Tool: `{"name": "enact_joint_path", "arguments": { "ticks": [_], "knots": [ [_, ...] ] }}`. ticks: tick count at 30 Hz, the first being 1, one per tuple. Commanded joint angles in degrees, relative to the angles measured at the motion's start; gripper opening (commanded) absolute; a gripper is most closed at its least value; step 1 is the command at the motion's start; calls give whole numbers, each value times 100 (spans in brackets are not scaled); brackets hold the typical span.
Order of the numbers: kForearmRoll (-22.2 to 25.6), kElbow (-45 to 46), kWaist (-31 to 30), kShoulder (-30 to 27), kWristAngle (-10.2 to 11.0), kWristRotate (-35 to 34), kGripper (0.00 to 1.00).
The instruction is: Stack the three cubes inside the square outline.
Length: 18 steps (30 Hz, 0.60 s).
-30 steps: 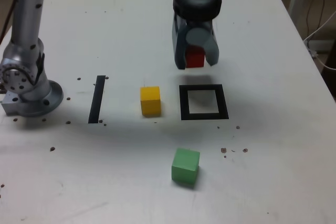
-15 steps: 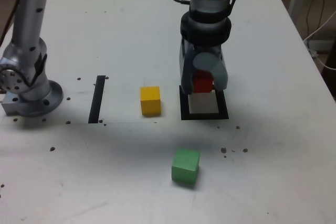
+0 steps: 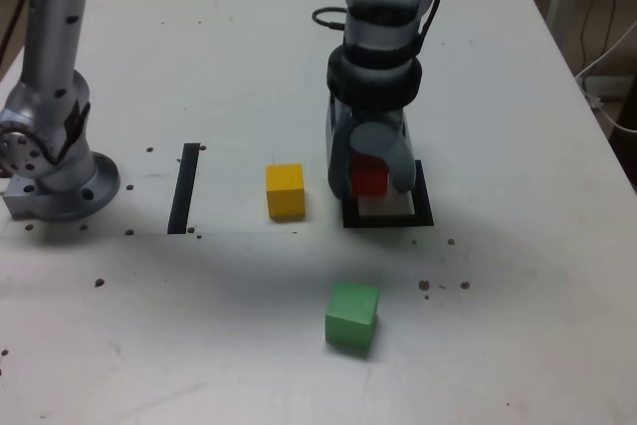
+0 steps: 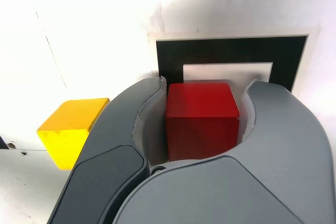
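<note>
**Ana:** While the gripper [image 3: 368, 178] hangs low over the square outline [image 3: 426, 216], what matters most for this step?

**Ben:** Centring, I'd say. It is clenched on the red cube [image 3: 369, 178], one jaw on each side face, and in the wrist view the red cube [image 4: 201, 119] sits over the near part of the white centre, with the black frame [image 4: 231, 50] showing beyond it. My judgement is to set it down flat, edges parallel to the frame, and let go only once it rests on the table [image 3: 518, 325]. Whether it touches yet, I cannot tell.

**Ana:** Why so fussy?

**Ben:** It is the base. Two more blocks go on top, so a skewed base would likely spoil the stack.

**Ana:** Where are the others?

**Ben:** The yellow cube [image 3: 285, 191] stands just beside the outline on the exterior view's left, between it and the straight black strip [image 3: 184, 188]. The green cube [image 3: 351, 316] lies nearer the camera, well apart.

**Ana:** And the surfaces?

**Ben:** Cubes look matte, solid-coloured, with crisp edges and flat faces, so they should stack squarely. The jaws are smooth grey curved shells. The tabletop is white and speckled with dark flecks.
</note>
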Motion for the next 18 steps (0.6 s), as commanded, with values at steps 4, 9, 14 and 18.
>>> {"name": "enact_joint_path", "arguments": {
  "ticks": [4,9,14,18],
  "knots": [
    [-71,-30,-124,61,-6,-98,12],
    [-149,-78,-142,140,0,-151,13],
    [-166,-127,-144,162,62,-151,25],
    [-120,-153,-145,148,95,-151,51]
  ]
}}
